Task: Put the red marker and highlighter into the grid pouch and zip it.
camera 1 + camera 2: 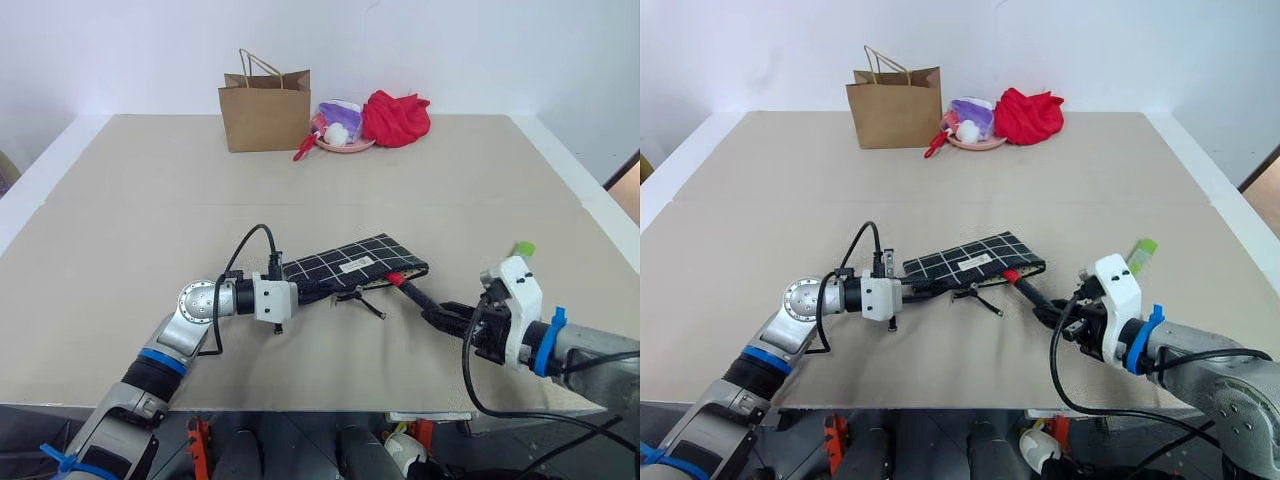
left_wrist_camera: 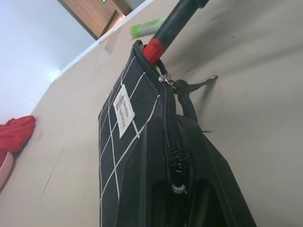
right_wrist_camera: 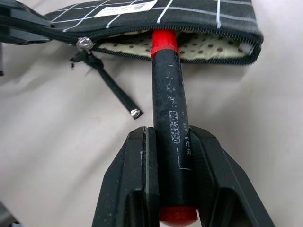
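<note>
The grid pouch (image 1: 352, 261) lies flat on the table in front of me, its zipper partly open along the near edge. My left gripper (image 1: 305, 288) is shut on the pouch's left end and points to the right. My right gripper (image 3: 170, 135) is shut on the black barrel of the red marker (image 3: 169, 94). The marker's red cap (image 1: 396, 279) sits just inside the pouch's open mouth, against the dotted lining (image 3: 208, 45). The zipper pull (image 3: 85, 43) and its cord hang left of the marker. The highlighter (image 1: 1142, 250) lies on the table beyond my right wrist.
At the far edge stand a brown paper bag (image 1: 265, 110), a pink plate (image 1: 345, 145) with small items, a red-handled utensil (image 1: 303, 148) and a red cloth bundle (image 1: 397, 118). The table's front edge (image 1: 300, 408) runs close under both arms.
</note>
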You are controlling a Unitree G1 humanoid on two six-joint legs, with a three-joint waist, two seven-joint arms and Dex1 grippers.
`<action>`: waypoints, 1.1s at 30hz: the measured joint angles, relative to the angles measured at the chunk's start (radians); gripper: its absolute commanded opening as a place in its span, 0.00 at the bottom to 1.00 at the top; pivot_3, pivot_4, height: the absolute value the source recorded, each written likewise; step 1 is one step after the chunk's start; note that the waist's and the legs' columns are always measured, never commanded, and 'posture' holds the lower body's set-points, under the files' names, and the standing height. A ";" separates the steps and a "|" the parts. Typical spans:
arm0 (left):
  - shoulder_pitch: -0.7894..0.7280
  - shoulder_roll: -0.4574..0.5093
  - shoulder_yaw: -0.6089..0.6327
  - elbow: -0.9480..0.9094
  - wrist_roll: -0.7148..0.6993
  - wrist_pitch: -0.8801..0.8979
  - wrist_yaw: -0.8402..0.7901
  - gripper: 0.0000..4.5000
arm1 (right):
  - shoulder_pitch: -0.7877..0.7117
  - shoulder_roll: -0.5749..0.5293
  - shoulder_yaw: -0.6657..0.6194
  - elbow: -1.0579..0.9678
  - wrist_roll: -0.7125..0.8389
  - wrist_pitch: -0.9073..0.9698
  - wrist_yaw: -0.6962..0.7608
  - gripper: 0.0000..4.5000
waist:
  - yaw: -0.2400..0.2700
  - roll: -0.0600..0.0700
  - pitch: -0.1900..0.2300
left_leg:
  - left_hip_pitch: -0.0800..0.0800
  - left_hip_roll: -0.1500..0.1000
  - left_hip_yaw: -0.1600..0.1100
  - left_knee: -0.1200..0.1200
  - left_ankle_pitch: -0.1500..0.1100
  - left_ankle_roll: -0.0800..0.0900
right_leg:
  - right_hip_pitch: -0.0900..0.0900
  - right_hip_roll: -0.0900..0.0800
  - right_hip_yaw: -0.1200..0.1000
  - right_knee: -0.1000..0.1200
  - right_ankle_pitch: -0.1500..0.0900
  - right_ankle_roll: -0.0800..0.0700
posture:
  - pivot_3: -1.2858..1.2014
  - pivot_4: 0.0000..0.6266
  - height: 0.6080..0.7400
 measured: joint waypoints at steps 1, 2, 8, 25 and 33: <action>0.000 -0.001 -0.002 -0.002 0.000 0.000 -0.002 0.00 | -0.011 -0.010 0.012 0.004 -0.005 -0.004 0.000 0.14 | 0.000 0.000 0.000 | 0.000 0.000 0.000 0.000 0.000 0.000 | 0.000 0.000 0.000 0.000 0.000 0.000 | 0.52 0.24 1.00; 0.000 -0.001 -0.002 -0.002 0.000 -0.001 -0.004 0.00 | -0.028 -0.022 0.032 0.012 -0.014 -0.009 0.000 0.14 | 0.000 0.000 0.000 | 0.000 0.000 0.000 0.000 0.000 0.000 | 0.000 0.000 0.000 0.000 0.000 0.000 | 0.52 0.24 1.00; 0.000 -0.005 -0.005 -0.002 0.001 -0.009 -0.008 0.00 | -0.076 -0.072 0.106 0.022 -0.038 -0.006 0.000 0.14 | 0.000 0.000 0.000 | 0.000 0.000 0.000 0.000 0.000 0.000 | 0.000 0.000 0.000 0.000 0.000 0.000 | 0.52 0.24 1.00; 0.002 -0.019 -0.007 -0.005 0.001 -0.006 -0.003 0.00 | -0.290 0.061 0.158 0.126 -0.039 0.038 -0.086 0.99 | 0.000 0.000 0.000 | -0.002 0.000 0.000 -0.001 0.000 0.000 | -0.001 0.000 0.000 0.000 0.000 0.000 | 0.52 0.24 1.00; 0.010 -0.016 -0.002 -0.019 -0.030 0.014 -0.008 0.00 | -0.144 -0.050 -0.067 0.153 -0.042 0.030 -0.046 0.99 | 0.017 0.000 0.000 | -0.002 -0.001 -0.001 0.000 0.000 0.000 | -0.001 0.000 -0.001 0.000 -0.001 0.000 | 0.52 0.24 1.00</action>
